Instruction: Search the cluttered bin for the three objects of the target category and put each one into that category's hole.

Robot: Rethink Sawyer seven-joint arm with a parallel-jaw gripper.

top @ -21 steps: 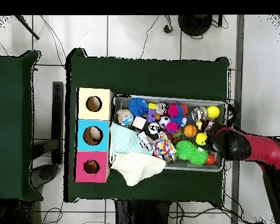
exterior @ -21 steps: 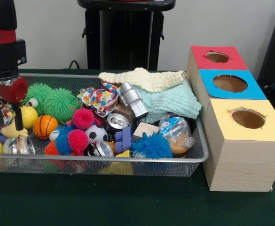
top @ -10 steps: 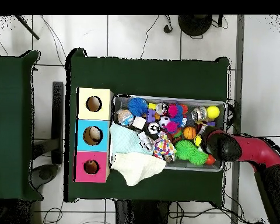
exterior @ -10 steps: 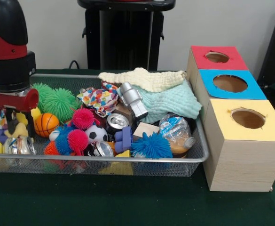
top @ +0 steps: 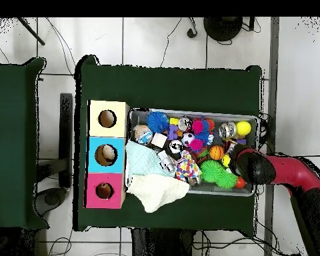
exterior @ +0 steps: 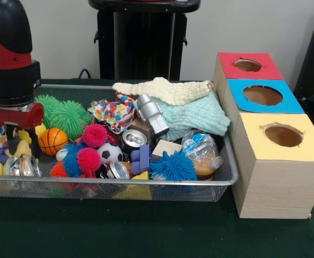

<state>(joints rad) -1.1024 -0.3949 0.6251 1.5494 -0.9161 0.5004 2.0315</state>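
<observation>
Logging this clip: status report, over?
Gripper low in the bin, fingers around a yellow toy; closure unclear. Three-hole box untouched. Orange basketball and shiny can crowd the gripper.

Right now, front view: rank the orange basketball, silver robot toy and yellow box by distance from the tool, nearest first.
1. Orange basketball, just beside the tool at the bin's left end.
2. Silver robot toy, mid-bin, lying against the cloths.
3. Yellow box, outside the bin at far right.

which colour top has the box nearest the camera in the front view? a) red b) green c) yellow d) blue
c: in the front view the yellow-topped box sits closest, with the blue-topped box behind it and the red-topped box farthest back.
</observation>
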